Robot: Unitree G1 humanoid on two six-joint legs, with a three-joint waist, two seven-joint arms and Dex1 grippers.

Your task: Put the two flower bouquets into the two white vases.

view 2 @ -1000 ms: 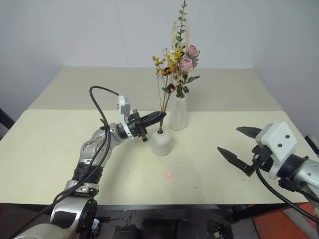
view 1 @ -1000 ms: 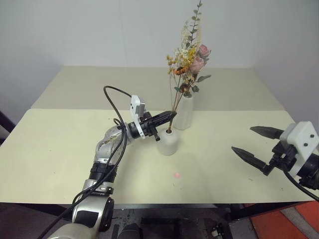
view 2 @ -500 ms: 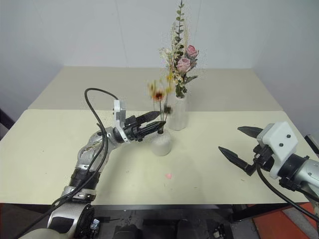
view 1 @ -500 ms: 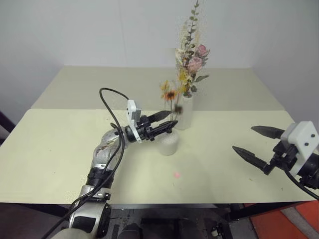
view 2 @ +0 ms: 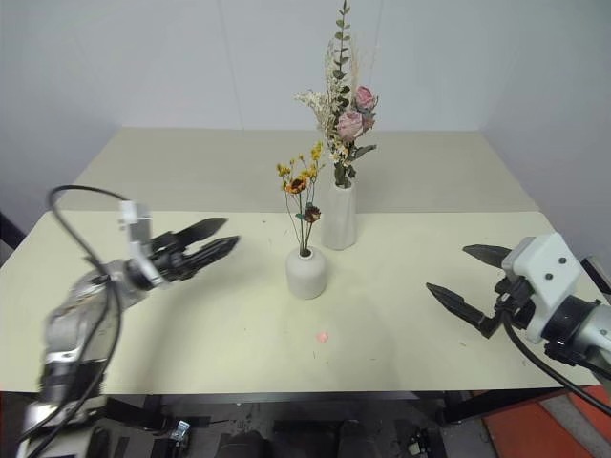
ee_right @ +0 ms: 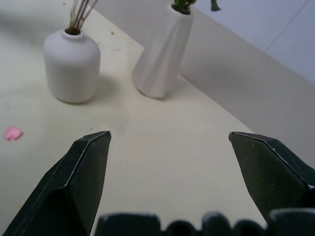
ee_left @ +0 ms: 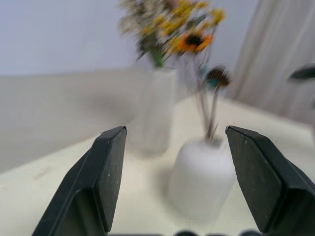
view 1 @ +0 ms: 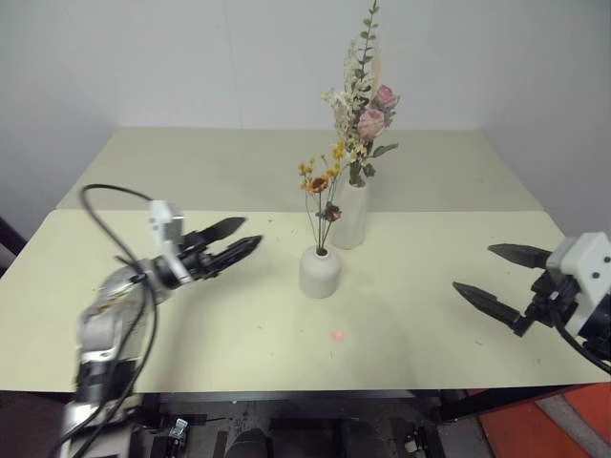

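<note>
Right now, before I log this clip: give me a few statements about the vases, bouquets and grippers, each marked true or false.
1. The small bouquet stands in the squat vase. True.
2. The tall vase is empty. False: it holds the large bouquet.
3. The left gripper is shut on the small bouquet's stems. False: it is open, holds nothing and is off to one side of the squat vase.
4. The right gripper is open and holds nothing. True.
5. A pink petal lies on the table in front of the squat vase. True.
6. The two vases lie tipped over. False: both stand upright.
</note>
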